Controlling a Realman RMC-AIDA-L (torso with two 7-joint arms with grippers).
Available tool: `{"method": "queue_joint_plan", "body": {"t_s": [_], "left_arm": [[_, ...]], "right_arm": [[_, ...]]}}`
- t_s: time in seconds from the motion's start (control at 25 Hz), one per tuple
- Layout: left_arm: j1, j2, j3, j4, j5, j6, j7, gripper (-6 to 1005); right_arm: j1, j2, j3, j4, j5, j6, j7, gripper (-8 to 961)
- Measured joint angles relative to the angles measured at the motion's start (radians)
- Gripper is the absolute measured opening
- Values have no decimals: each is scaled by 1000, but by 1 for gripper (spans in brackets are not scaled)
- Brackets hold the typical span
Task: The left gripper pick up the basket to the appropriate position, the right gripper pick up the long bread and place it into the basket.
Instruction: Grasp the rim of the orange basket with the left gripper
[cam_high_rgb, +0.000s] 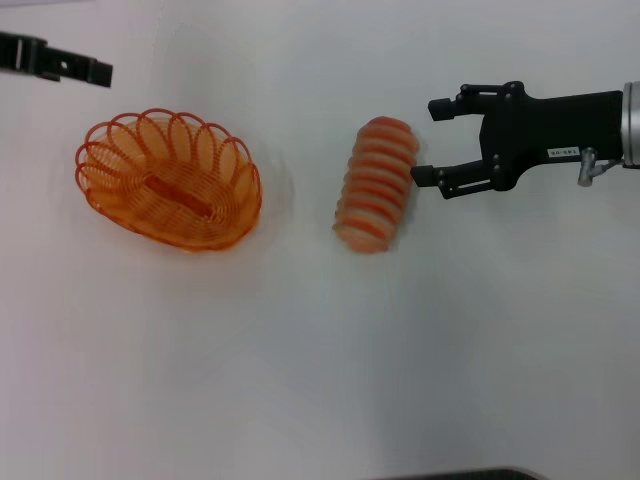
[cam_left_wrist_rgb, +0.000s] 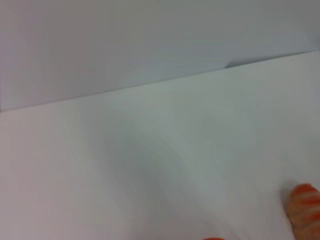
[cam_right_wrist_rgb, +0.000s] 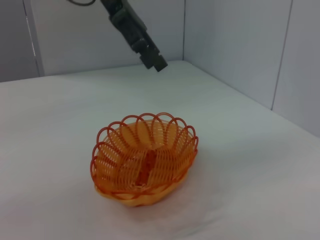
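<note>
The right gripper (cam_high_rgb: 428, 140), black with a small white label on a silver wrist, stands open, its two fingers spread wide and pointing at the long bread (cam_high_rgb: 377, 183). This bread is a pale tan toy loaf with orange-red ridges across it, and it lies on the white table (cam_high_rgb: 300, 380) just beside the fingertips; the lower finger is almost at its side, but I see no contact yet. Nothing is held.

Farther out, well apart from the loaf on the robot's left, the oval orange wire basket (cam_high_rgb: 168, 181) with its looped rim sits upright on the table, with no bread inside (only an orange strip on its bottom). Beyond it, near the far corner, hangs the plain black left gripper (cam_high_rgb: 62, 62), above and behind the basket, not touching it. Whether it is open or closed I cannot tell.

I judge the step in hand is the reach for the loaf. The next move calls for the open fingers to go forward around the middle of the loaf, across its narrow width, then close and lift toward the basket.
</note>
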Motion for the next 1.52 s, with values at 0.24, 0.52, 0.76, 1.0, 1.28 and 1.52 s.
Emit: {"method": "queue_joint_plan", "body": {"t_s": [0.24,0.52,0.76,1.0,1.28,1.52], "left_arm": [[-70,20,30,6,73,2,-85,839],[-135,27,139,3,157,11,-163,834],[-175,15,212,-5,230,5,-226,829],[-210,6,268,-34,294,7,-269,824],[-214,-6,331,-57,298,-13,-267,819],[-209,-9,359,-86,299,-61,-266,815]], "right_arm": [[3,0,0,1,0,1,-11,912],[13,0,-2,4,0,3,-23,912],[19,0,-14,17,-4,11,-24,912],[19,0,-23,26,-4,18,-24,912],[23,0,-48,43,-3,40,-26,913],[23,0,-56,53,-2,45,-28,914]]}}
